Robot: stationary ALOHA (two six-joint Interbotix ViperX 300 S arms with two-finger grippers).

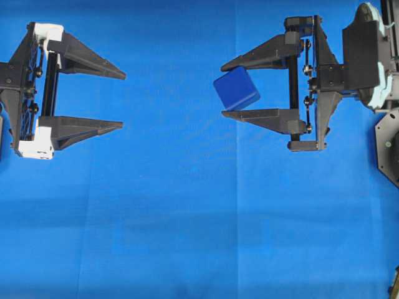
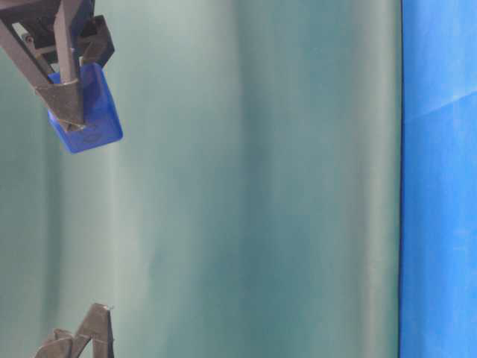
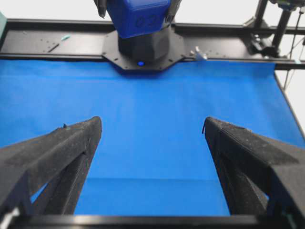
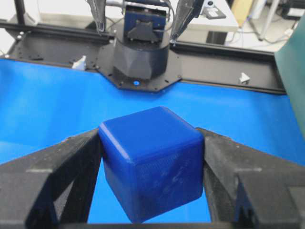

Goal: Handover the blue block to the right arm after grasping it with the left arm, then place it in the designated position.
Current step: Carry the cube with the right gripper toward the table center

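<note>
Overhead view shows the blue block squeezed at the fingertips of the right hand, on the right. The left hand, wide open and empty, sits well apart.

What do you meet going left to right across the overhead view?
The left gripper, open and empty, with white corner blocks → a bare stretch of blue cloth → the blue block → the right gripper, shut on the block, its body further right.
</note>
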